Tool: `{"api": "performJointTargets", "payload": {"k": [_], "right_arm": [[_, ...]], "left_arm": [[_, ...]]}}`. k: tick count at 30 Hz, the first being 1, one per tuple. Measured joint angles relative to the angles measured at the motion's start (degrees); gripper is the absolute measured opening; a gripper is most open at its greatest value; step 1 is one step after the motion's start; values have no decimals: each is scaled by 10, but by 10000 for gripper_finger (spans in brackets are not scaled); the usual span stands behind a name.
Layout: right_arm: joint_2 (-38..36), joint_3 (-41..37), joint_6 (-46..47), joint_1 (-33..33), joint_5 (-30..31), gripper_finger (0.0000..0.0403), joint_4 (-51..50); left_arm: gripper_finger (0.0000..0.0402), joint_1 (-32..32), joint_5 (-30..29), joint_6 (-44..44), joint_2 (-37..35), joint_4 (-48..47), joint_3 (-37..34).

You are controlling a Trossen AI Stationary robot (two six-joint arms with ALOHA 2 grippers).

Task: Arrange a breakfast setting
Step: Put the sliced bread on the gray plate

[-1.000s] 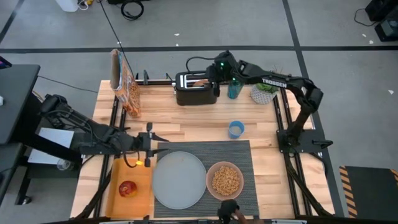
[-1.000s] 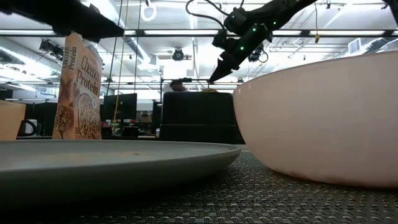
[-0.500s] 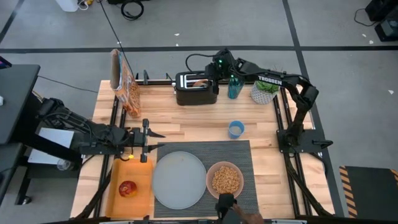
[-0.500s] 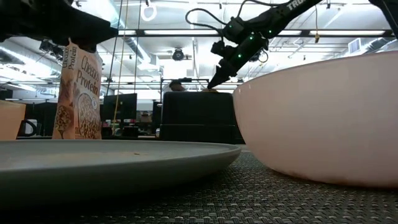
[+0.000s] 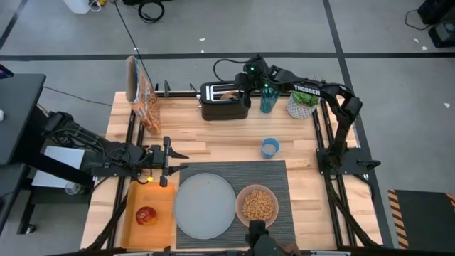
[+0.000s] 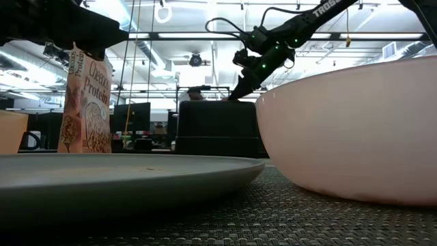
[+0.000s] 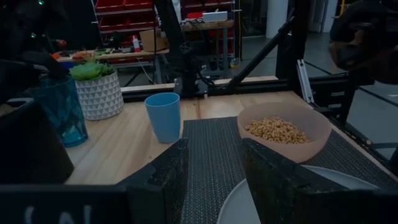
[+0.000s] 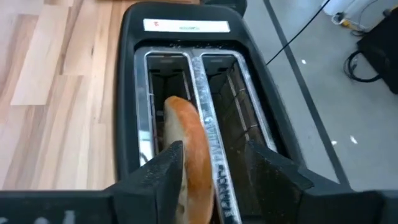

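Observation:
A bagel half (image 8: 189,149) stands on edge in one slot of the black toaster (image 5: 224,102) at the table's far side. My right gripper (image 8: 214,168) is open just above the toaster, pointing down, with one finger on each side of the bagel's top. My left gripper (image 5: 181,162) is open and empty above the table, left of the pale grey plate (image 5: 205,205). The plate and the pink bowl (image 5: 258,205) of tan cereal rest on the dark ribbed placemat (image 5: 277,174). A red apple (image 5: 146,215) lies on the orange tray (image 5: 163,227). The spoon is out of view. My right gripper comes at the bagel's upper edge (image 8: 186,134) from above, fingers pointing down into the toaster and set across the bagel. One finger (image 8: 163,169) overlaps the bagel's side. I cannot tell whether it touches. The bagel stands upright in its slot.
A cereal box (image 5: 142,96) stands at the far left. A teal tumbler (image 5: 267,99) and a potted plant (image 5: 302,105) stand right of the toaster. A blue cup (image 5: 269,147) stands just beyond the placemat's far edge.
My right gripper has come down toward the toaster's top until its fingers stand around the bagel. My left gripper has drawn back a little toward the table's left edge and then kept still.

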Motion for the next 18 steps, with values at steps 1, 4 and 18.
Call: {"api": "performJointTargets", "payload": {"k": [1,4,18], "right_arm": [[0,0,2,0,-2,176,-2],[0,0,4,0,-3,162,-5],[0,0,5,8,-2,74,-9]], "left_arm": [[157,0,0,0,0,0,0],[157,0,0,-3,0,0,0],[157,0,0,-4,0,0,0]]}}
